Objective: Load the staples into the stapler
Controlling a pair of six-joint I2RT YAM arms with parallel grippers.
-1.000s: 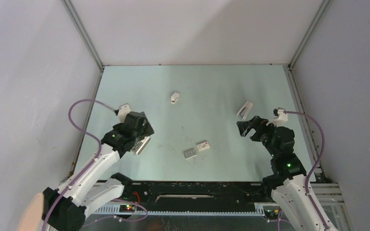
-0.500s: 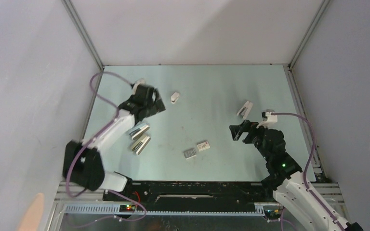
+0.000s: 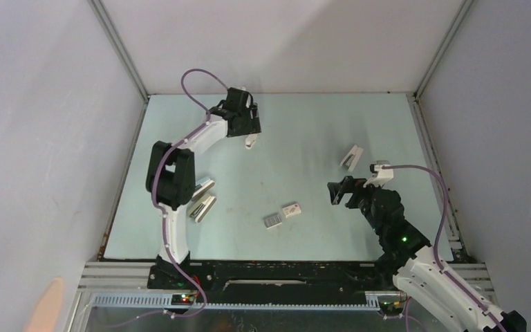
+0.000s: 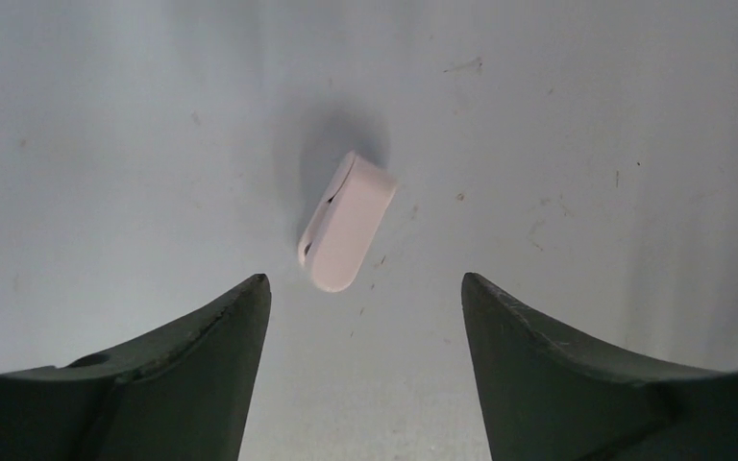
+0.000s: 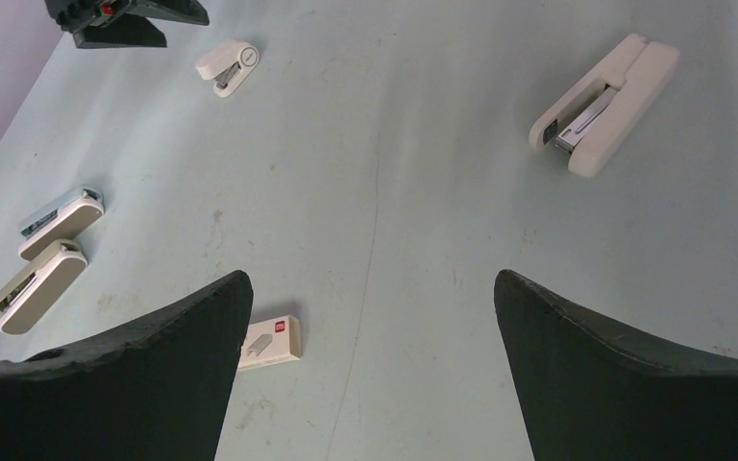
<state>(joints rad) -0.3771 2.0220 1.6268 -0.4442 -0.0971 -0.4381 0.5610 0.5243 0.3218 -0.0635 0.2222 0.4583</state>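
The stapler (image 3: 351, 158) is slim and white and lies on the right half of the table; the right wrist view has the stapler (image 5: 605, 104) at the upper right with its two arms parted. The staples (image 3: 272, 221), a small grey block, rest near the table's middle front. My right gripper (image 3: 339, 191) hovers open a little nearer than the stapler, and nothing lies between the fingers of the right gripper (image 5: 373, 279). My left gripper (image 3: 245, 123) is stretched to the far left-centre. The left gripper (image 4: 365, 288) is open above a short white stub (image 4: 346, 221).
A little white box (image 3: 291, 210) with a red mark lies beside the staples; the box (image 5: 271, 342) shows by my right gripper's left finger. Two larger silver-and-white bars (image 3: 202, 188) (image 3: 204, 206) lie on the left. Grey walls enclose the table on three sides.
My left arm has swung from the near left out to the far side, over the white stub, its jaws slightly narrower. My right gripper has drifted a little left and nearer.
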